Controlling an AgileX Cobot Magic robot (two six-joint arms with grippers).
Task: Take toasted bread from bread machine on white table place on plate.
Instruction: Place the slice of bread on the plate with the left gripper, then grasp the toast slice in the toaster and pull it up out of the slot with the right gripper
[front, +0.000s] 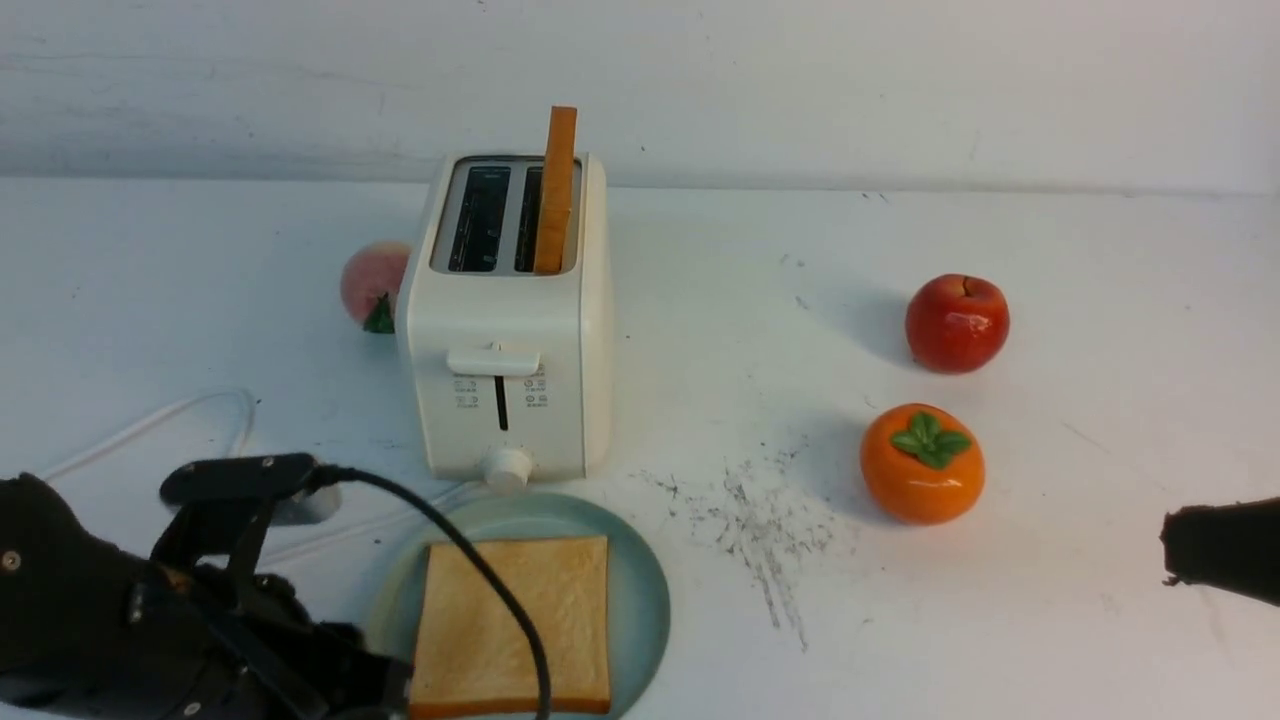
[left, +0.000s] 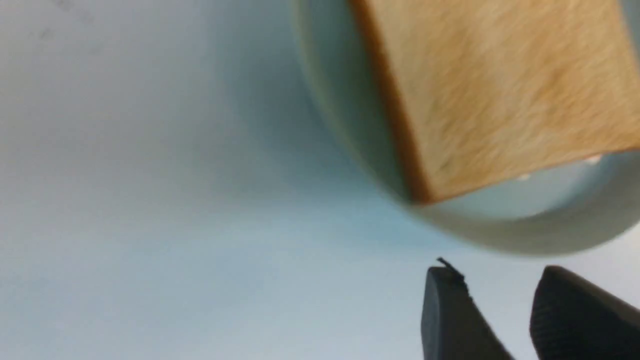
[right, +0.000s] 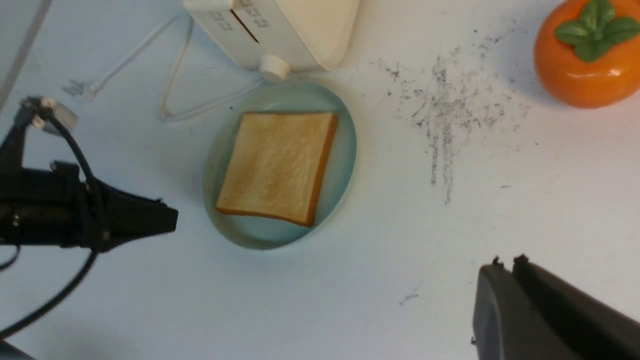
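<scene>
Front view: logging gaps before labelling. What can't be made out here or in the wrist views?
- Peach: front view, mostly behind toaster.
- Upright toast: front view, lower part inside slot.
- Toaster icons: front view, too small to read.
- Plate: front view, left rim behind left arm.
- Flat toast: left wrist view, blurred, cut off at edges.

The left arm (front: 90, 620) is matte black and angular, with small pale screws (front: 10, 560) on its housing and a thin black cable (front: 480, 566) arching from it. The left gripper (left: 500, 280) has dark, finely ribbed fingers (left: 575, 320). The right gripper (right: 506, 264) is matte black too.
</scene>
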